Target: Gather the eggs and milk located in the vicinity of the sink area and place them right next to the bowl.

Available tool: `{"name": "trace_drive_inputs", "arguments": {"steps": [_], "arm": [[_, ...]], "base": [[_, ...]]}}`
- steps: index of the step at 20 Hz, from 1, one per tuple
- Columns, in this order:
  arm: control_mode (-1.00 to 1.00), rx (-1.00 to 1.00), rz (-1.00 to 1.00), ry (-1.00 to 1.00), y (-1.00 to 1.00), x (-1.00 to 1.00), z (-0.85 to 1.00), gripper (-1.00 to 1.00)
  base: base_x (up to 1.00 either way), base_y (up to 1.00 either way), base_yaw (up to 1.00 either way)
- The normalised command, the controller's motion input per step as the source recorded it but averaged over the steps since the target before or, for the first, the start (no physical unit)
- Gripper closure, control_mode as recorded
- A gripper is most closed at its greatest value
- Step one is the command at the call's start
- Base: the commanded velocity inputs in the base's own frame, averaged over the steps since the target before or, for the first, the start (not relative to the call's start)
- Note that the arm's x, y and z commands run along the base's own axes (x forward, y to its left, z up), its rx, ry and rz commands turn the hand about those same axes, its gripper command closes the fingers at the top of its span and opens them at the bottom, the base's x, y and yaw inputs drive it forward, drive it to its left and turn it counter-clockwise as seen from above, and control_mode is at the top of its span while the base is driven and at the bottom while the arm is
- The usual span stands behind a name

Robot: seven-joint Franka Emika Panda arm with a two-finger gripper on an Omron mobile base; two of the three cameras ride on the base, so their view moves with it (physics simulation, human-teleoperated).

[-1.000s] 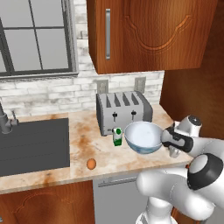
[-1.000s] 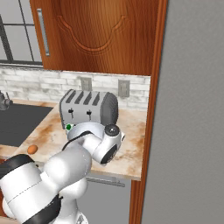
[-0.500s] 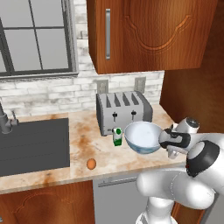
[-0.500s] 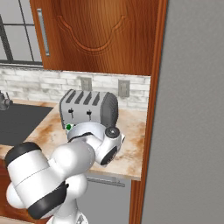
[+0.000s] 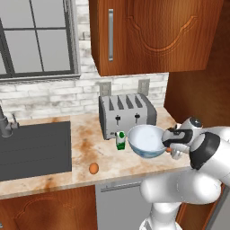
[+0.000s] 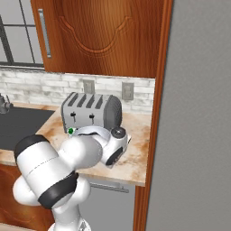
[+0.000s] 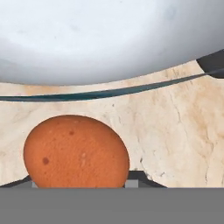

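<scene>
**One egg arrives beside the bowl**

Left base view: we note the arm's elbow has risen; the hand point(image 5: 170, 148) stays at the bowl point(image 5: 146, 140), so delivery nears completion. A second egg point(image 5: 93, 168) lies on the tabletop point(image 5: 85, 148) toward the sink point(image 5: 33, 148); the milk point(image 5: 120, 140) stands near the bowl.

Right base view: the arm hides the bowl before the toaster point(image 6: 90, 113).

Hand view: the hand is clenched on an egg point(image 7: 76, 152), low over the tabletop beside the bowl.
</scene>
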Motion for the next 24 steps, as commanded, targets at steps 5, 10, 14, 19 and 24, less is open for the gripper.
{"name": "trace_drive_inputs", "arguments": {"steps": [5,10,14,19,24], "arm": [[-1.00,0.00,0.00,0.00,0.00,0.12,-0.15,-1.00],[-1.00,0.00,0.01,0.00,0.00,0.00,-0.10,-1.00],[-1.00,0.00,0.02,0.00,0.00,0.00,-0.01,-1.00],[-1.00,0.00,0.01,0.00,0.00,0.00,0.00,-1.00],[-1.00,0.00,0.00,0.00,0.00,0.00,0.10,-1.00]], "base": [[0.00,0.00,0.00],[0.00,0.00,0.00],[0.00,0.00,0.00],[0.00,0.00,0.00],[0.00,0.00,0.00]]}}
